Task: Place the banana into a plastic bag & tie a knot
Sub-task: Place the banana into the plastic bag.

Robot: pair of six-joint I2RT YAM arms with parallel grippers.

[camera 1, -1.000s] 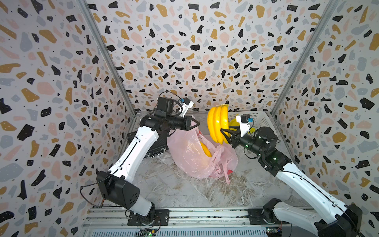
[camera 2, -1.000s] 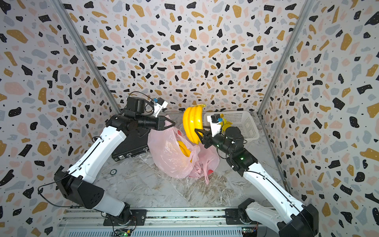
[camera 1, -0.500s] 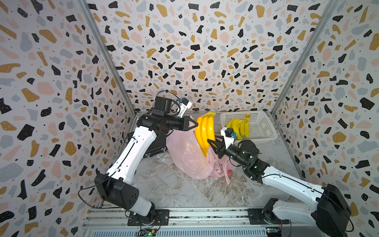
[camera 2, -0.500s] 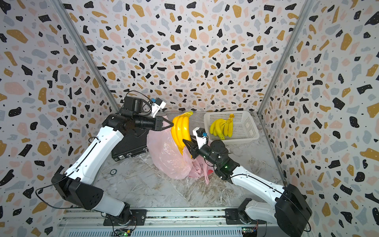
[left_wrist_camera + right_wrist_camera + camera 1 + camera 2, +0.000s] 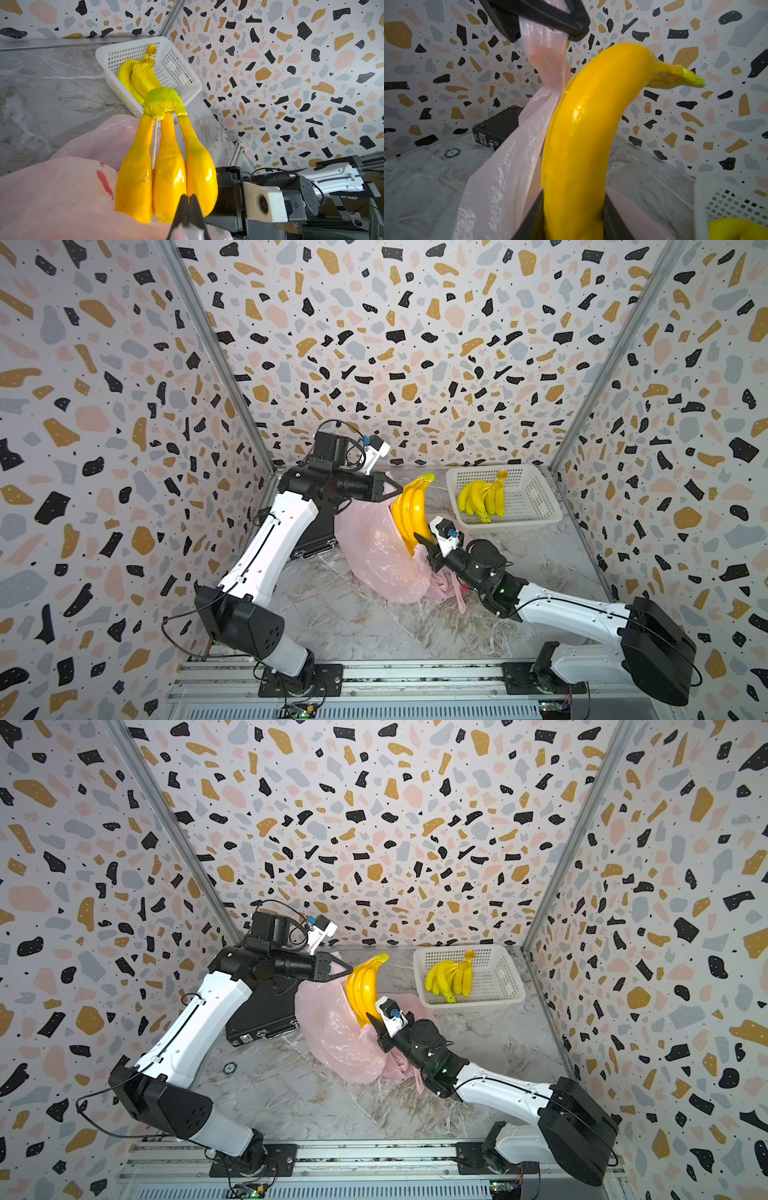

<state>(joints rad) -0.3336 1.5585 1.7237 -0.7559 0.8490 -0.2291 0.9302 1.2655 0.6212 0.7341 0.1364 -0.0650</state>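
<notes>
Insertion step. Frame centre: left gripper [image 5: 389, 491] pressed together on plastic bag [image 5: 370, 549] rim; right gripper [image 5: 422, 541] pinching banana bunch [image 5: 411, 506] upright. Next, likely: lower bunch into bag mouth.

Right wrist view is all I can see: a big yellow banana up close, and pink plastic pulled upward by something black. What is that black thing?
Observer: That is the left claw. It is shut on the edge of the pink bag and holds it up.
Operator: Is that just one banana in front of me?
Observer: No, it is a banana bunch of three, joined at the yellow-green stem.
Operator: And the bit of yellow in the white basket?
Observer: A second bunch lies in the basket, apart from the bag.
</notes>
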